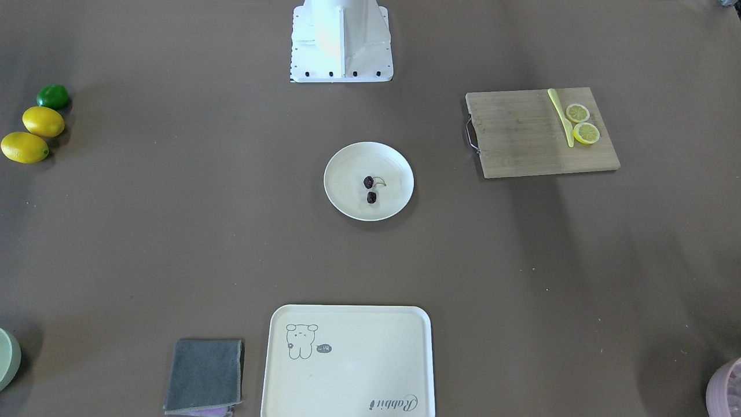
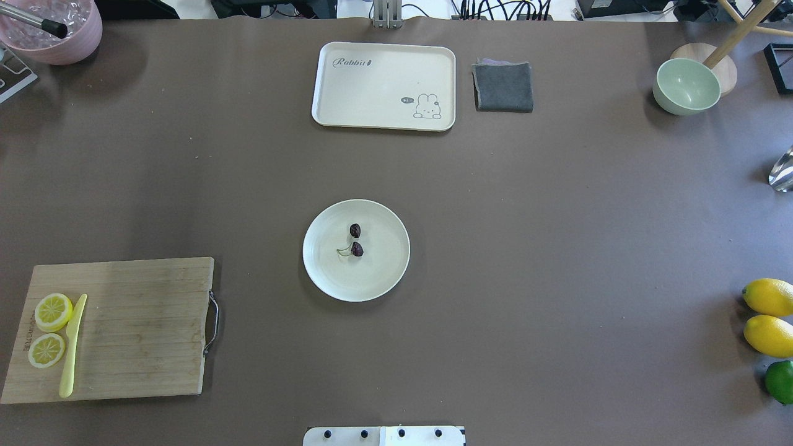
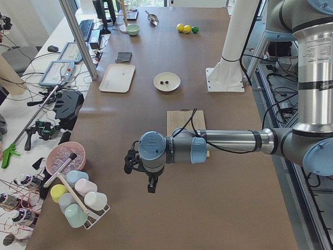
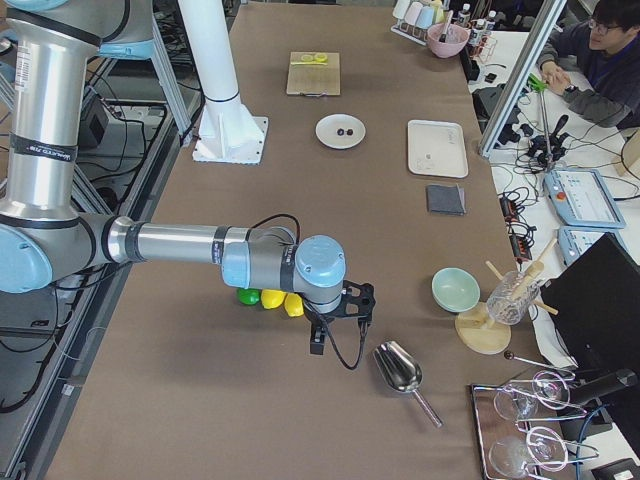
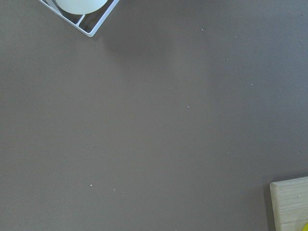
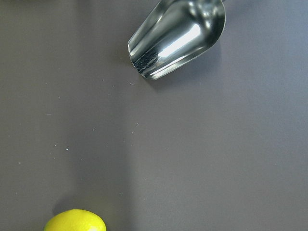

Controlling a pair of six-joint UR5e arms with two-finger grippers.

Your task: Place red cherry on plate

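The red cherry [image 1: 369, 189], a pair of small dark fruits on a thin green stem, lies near the middle of the round cream plate [image 1: 347, 168] at the table's centre. The overhead view shows the same: cherry [image 2: 355, 240] resting on the plate [image 2: 384, 272], nothing touching it. Both arms are far from the plate. My left gripper [image 3: 151, 185] hangs over bare table at the near end in the left side view. My right gripper [image 4: 318, 342] hovers near a metal scoop. Whether either is open or shut I cannot tell; neither wrist view shows its fingers.
A wooden cutting board [image 2: 142, 328] with two lemon slices and a yellow knife lies on my left. A cream tray [image 2: 384, 87] and grey cloth [image 2: 503, 87] sit across the table. Lemons and a lime [image 2: 771, 316], a green bowl [image 2: 686, 87] and a scoop [image 6: 178, 36] are on my right.
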